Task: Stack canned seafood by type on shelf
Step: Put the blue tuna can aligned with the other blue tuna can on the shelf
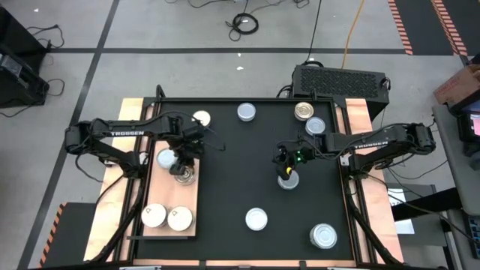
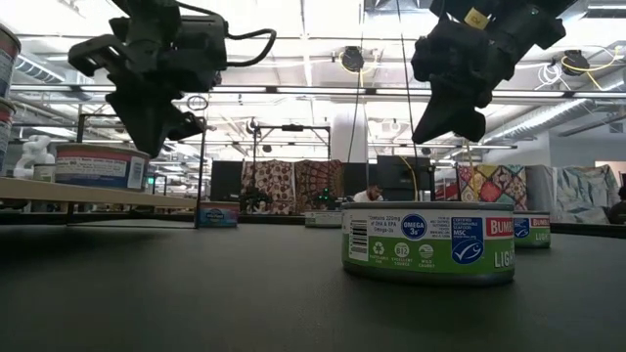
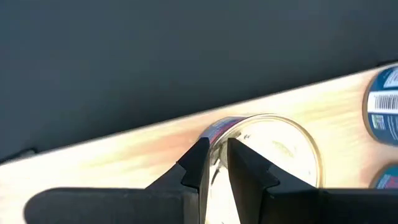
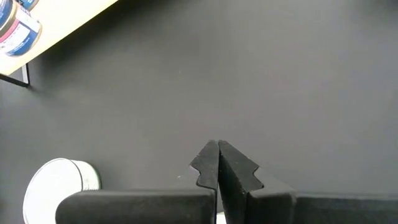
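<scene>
High view: left pincer (image 1: 183,166) hangs narrowly parted over a silver-topped tin (image 1: 184,176) on the shelf's (image 1: 174,196) inner edge, seemingly just placing it, while the right pincer (image 1: 286,169) waits closed mid-desk.

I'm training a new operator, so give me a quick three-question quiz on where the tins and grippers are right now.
1. Seen from above, how many tins show on the shelf?
2. True or false: the right gripper holds a tin.
3. Which hangs over the shelf? A the left gripper, B the right one.
Key: 1 four; 2 false, it is shut and empty above a tin on the mat; 3 A.
</scene>
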{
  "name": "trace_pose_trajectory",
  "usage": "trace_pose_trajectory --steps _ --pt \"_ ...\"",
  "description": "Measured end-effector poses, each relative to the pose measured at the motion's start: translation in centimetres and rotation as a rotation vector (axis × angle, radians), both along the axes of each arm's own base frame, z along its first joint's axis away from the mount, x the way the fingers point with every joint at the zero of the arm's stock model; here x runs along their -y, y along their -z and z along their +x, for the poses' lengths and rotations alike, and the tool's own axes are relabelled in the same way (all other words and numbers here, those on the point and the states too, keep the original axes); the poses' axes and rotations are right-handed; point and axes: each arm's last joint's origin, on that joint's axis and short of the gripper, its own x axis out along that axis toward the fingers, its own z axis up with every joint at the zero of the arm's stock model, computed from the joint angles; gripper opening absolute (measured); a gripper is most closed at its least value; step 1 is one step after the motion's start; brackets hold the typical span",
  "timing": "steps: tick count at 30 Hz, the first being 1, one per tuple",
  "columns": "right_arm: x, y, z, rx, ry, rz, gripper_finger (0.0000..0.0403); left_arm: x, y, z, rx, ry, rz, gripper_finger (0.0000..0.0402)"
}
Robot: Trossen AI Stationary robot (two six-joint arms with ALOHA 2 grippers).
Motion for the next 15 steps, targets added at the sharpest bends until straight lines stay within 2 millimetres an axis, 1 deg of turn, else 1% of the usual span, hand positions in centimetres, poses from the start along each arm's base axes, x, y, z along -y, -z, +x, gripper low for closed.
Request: trace_pose_trajectory --steps 5,11,15 --pt "0.0 0.0 0.0 0.000 0.001 0.001 0.0000 0.1 0.0 -0.2 -0.020 0.003 -0.004 0.0057" --pt "0.0 0.0 0.0 0.001 0.013 0.013 0.0000 0.4 0.1 -1.0 -0.112 0.003 -0.027 0.0056" --pt "0.0 0.0 0.0 0.001 0.013 0.014 0.0000 1.1 0.2 -1.4 -0.175 0.010 -0.043 0.0056"
